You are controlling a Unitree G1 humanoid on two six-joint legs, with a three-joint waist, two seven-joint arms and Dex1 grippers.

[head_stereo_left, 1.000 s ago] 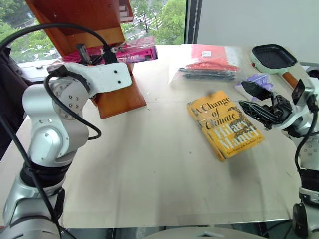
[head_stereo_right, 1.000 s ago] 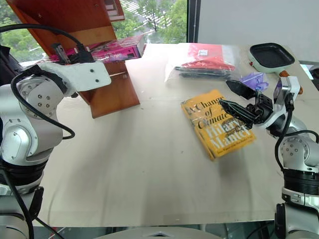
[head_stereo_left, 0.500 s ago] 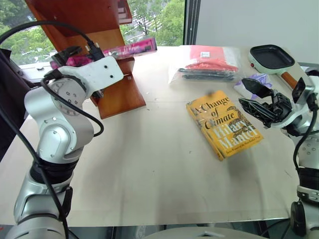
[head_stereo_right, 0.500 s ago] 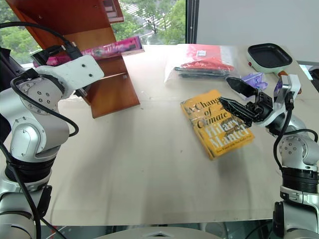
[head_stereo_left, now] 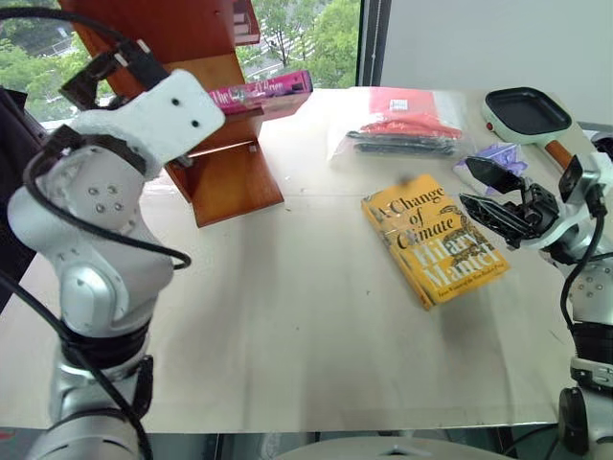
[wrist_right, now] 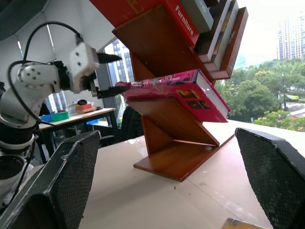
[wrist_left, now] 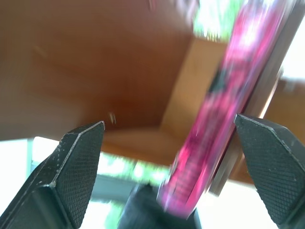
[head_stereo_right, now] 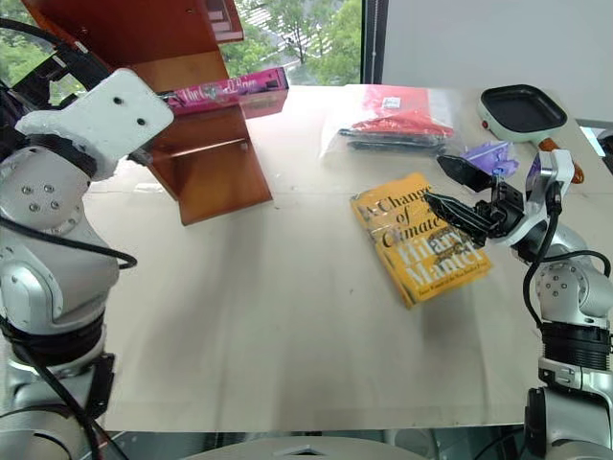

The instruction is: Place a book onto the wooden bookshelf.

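The left gripper [wrist_left: 169, 176] stands wide open, its two fingers apart with the pink book [wrist_left: 224, 100] between them but free of both pads. From the right wrist view its tips sit right at the book's near end, so I judge it has let go and needs only to draw clear.

The book [wrist_right: 178, 90] lies flat on a slanted shelf of the bookshelf [head_stereo_left: 215, 163], spine [head_stereo_left: 261, 91] outward. It overhangs the shelf edge toward the table, so a nudge could tip it; otherwise the placing looks done.

The right gripper [head_stereo_left: 493, 196] is also wide open and holds nothing. It hovers over the yellow book's [head_stereo_left: 431, 240] far edge, likely just parked out of the way.

Count: two loose books, one pink, one yellow; several more stand on the upper shelf in the right wrist view. One shelf unit. One bag [head_stereo_left: 397, 125] of red and dark items, one pan [head_stereo_left: 522, 110] and something purple [head_stereo_left: 493, 153] lie at the table's [head_stereo_left: 287, 335] far side.
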